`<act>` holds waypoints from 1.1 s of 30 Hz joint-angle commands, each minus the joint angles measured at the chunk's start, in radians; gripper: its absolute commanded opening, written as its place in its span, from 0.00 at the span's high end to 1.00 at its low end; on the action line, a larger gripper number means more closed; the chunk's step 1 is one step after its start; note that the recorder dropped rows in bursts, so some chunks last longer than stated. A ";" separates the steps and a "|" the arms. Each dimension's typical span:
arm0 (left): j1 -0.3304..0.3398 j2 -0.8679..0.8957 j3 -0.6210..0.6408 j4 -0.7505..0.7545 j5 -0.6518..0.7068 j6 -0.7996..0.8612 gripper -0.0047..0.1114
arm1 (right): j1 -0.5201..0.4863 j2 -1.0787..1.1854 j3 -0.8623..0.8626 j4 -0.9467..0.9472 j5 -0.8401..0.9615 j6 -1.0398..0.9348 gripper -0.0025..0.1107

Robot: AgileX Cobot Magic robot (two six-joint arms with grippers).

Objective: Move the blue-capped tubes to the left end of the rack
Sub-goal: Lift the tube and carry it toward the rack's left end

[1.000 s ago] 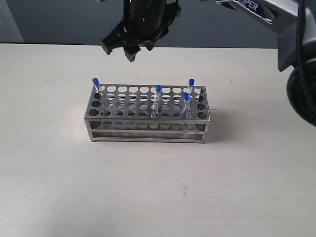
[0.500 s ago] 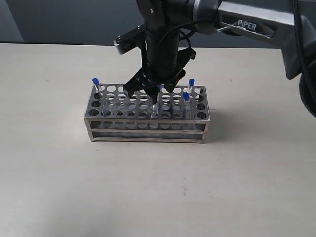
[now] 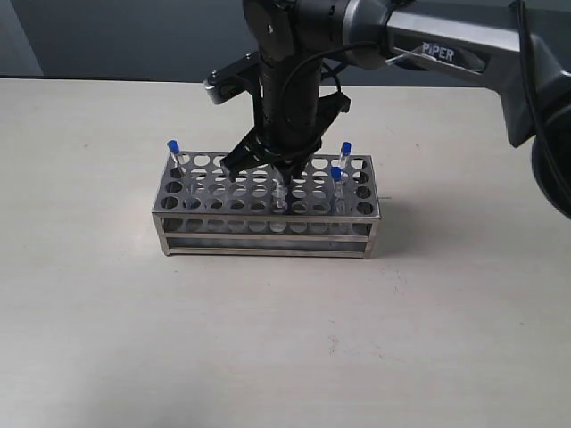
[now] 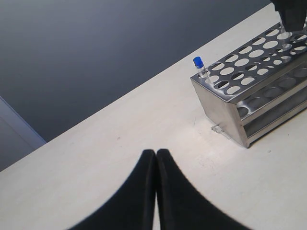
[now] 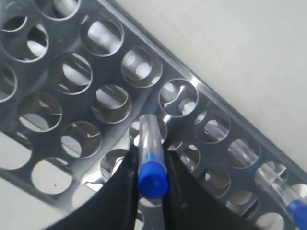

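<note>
Descending from above the rack (image 3: 268, 223) within the last second, right fingers (image 5: 129, 184) now pinch the mid-rack blue-capped tube (image 5: 149, 143), ready for lifting; left fingers (image 4: 151, 172) pressed together, empty.

Every view shares the rack (image 3: 268, 225), right wrist closest.

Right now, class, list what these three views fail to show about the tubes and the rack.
Exterior view: the middle tube's cap, hidden behind the right gripper.
Left wrist view: most of the rack, cut off by the frame edge; only the end tube's cap shows.
Right wrist view: another tube, cut off at the corner; the rack's ends lie outside the frame.
</note>
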 commanded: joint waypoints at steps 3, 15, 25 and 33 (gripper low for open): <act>-0.004 0.003 -0.005 -0.003 -0.005 -0.005 0.95 | 0.009 -0.090 0.003 -0.055 0.005 0.001 0.98; -0.004 0.003 -0.005 -0.003 -0.005 -0.005 0.95 | 0.020 -0.183 0.003 -0.052 0.028 -0.006 0.98; -0.004 0.003 -0.005 -0.003 -0.005 -0.005 0.95 | 0.115 -0.189 0.001 0.007 -0.127 -0.216 0.98; -0.004 0.003 -0.005 0.000 -0.008 -0.005 0.95 | 0.126 -0.099 -0.120 0.066 -0.122 -0.282 0.98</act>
